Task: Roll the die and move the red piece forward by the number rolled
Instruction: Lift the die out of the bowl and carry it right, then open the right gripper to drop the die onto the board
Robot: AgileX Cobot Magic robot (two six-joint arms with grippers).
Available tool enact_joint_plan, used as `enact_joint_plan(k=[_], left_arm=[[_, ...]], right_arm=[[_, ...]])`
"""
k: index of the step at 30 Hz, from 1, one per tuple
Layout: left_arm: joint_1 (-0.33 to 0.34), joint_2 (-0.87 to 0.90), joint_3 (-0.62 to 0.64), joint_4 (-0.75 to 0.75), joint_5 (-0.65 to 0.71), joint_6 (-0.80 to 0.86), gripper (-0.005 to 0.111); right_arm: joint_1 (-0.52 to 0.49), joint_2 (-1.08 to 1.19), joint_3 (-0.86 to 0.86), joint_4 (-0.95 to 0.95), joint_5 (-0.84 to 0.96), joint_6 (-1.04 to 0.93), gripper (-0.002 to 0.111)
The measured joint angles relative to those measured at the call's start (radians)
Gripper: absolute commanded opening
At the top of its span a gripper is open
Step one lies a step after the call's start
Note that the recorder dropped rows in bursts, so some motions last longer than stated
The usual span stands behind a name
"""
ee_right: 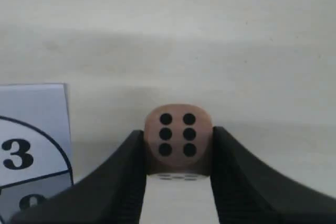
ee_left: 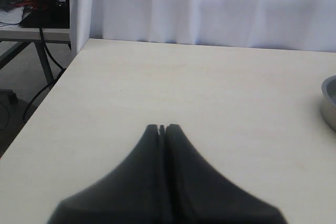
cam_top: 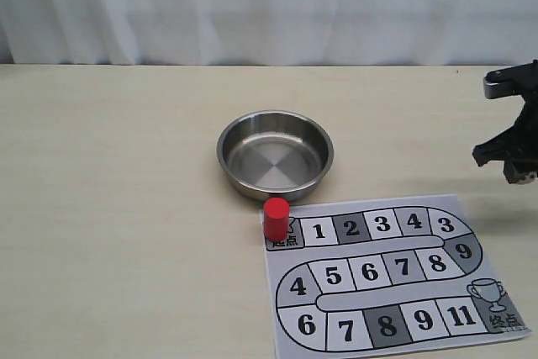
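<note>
My right gripper (ee_right: 178,137) grips the die (ee_right: 178,134) between its two dark fingers (ee_right: 126,169), one pressed against each side of the cube. The face turned toward the camera carries six black pips in two columns of three; an adjoining face shows only faint pips, seen edge-on. Beyond lies the pale table (ee_right: 220,35). A corner of the printed board (ee_right: 37,129) is visible near one finger, with the numeral 3.

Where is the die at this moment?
In the right wrist view the die sits clamped in the right gripper, at the exterior view's right edge, near the board.
</note>
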Motion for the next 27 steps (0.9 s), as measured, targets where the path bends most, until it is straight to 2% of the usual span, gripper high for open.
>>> enact_joint_plan(k=[3, 5, 8, 9, 11, 13, 15, 27], left_arm=[[0.000, 0.000, 0.000, 0.000, 0.000, 0.000, 0.000], [0.000, 0.000, 0.000, 0.000, 0.000, 0.000, 0.000], [0.000, 0.000, 0.000, 0.000, 0.000, 0.000, 0.000], [0.000, 0.000, 0.000, 0.000, 0.000, 0.000, 0.000], [0.000, 0.000, 0.000, 0.000, 0.000, 0.000, 0.000], [0.000, 0.000, 0.000, 0.000, 0.000, 0.000, 0.000], [0.000, 0.000, 0.000, 0.000, 0.000, 0.000, 0.000], [0.000, 0.000, 0.000, 0.000, 0.000, 0.000, 0.000]], right_arm=[[0.000, 0.000, 0.009, 0.153, 0.034, -0.198, 0.006], [0.000, 0.000, 0.011, 0.359, 0.084, -0.427, 0.014], [0.002, 0.000, 0.013, 0.626, 0.145, -0.683, 0.040], [0.004, 0.000, 0.013, 0.692, 0.153, -0.724, 0.052], [0.004, 0.000, 0.013, 0.766, 0.168, -0.775, 0.078], [0.004, 0.000, 0.013, 0.783, 0.170, -0.781, 0.096], [0.004, 0.000, 0.013, 0.782, 0.172, -0.768, 0.100], [0.004, 0.000, 0.013, 0.521, 0.074, -0.516, 0.100]])
